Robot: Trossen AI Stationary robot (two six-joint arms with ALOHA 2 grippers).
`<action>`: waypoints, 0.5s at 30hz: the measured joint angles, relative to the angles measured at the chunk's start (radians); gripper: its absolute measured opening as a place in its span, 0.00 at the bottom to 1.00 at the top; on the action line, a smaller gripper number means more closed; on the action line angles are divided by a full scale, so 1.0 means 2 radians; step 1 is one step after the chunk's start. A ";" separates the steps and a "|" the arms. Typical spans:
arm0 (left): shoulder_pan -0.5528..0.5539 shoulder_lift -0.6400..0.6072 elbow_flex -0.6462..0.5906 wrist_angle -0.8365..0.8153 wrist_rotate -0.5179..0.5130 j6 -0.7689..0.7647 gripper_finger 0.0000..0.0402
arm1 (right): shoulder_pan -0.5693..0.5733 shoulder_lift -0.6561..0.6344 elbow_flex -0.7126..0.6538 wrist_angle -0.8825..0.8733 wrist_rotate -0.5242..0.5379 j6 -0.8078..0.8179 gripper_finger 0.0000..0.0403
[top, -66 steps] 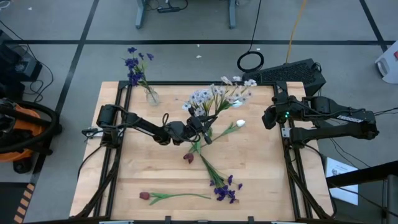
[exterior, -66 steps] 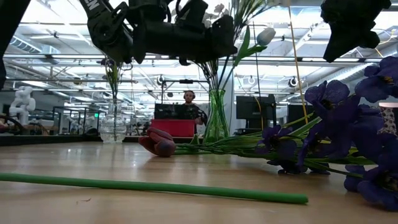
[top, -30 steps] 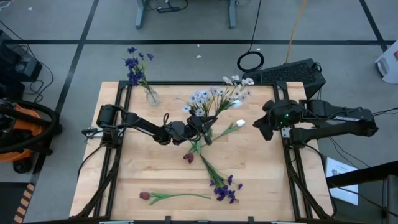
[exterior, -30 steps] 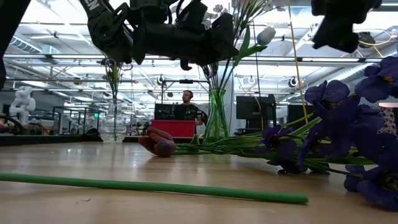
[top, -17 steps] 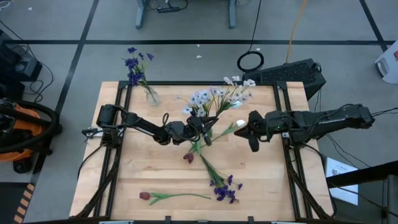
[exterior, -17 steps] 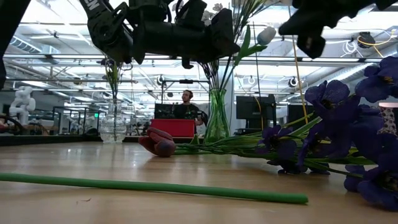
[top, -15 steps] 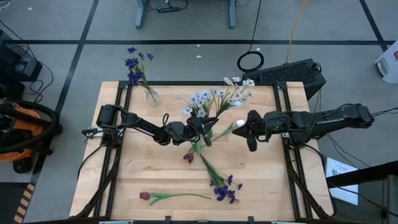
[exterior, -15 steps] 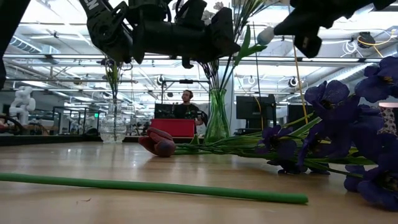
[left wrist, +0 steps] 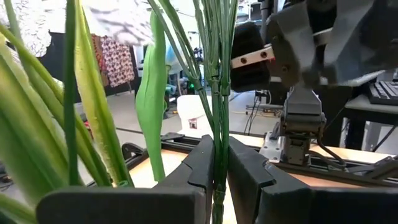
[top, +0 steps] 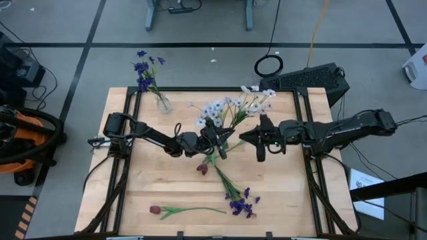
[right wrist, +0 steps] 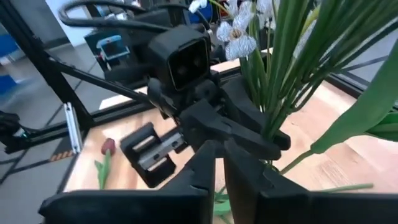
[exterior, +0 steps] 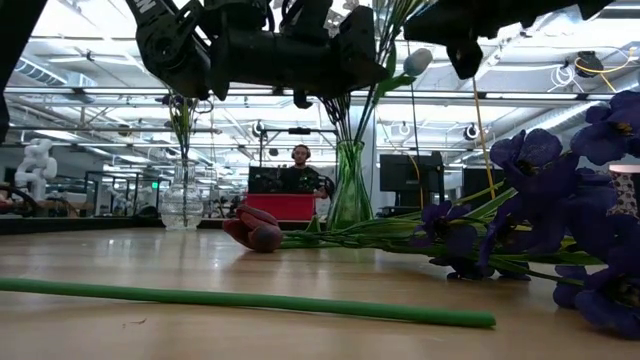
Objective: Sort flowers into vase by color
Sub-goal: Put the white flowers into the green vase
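Right gripper (top: 248,138) has advanced from the table edge to the white tulip stem (left wrist: 216,93), fingers nearly together. Left gripper (top: 217,140) remains pinching the stem.

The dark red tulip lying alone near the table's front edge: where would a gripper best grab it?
On the bare green stem, mid-length, coming straight down from above. The dark red tulip lies flat along the table with nothing beside it, and the stem is thin and firmer-looking than the soft bud, which a squeeze could crush.
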 joint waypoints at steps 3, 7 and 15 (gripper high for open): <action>0.000 0.000 0.000 0.000 0.010 0.000 0.10 | -0.001 0.013 0.000 0.001 0.010 0.000 0.10; 0.000 0.000 0.000 0.000 0.015 0.000 0.10 | -0.002 0.034 0.000 0.038 0.011 -0.009 0.16; -0.003 0.000 0.000 0.000 0.015 0.000 0.10 | -0.002 0.053 0.000 0.081 0.058 -0.019 0.24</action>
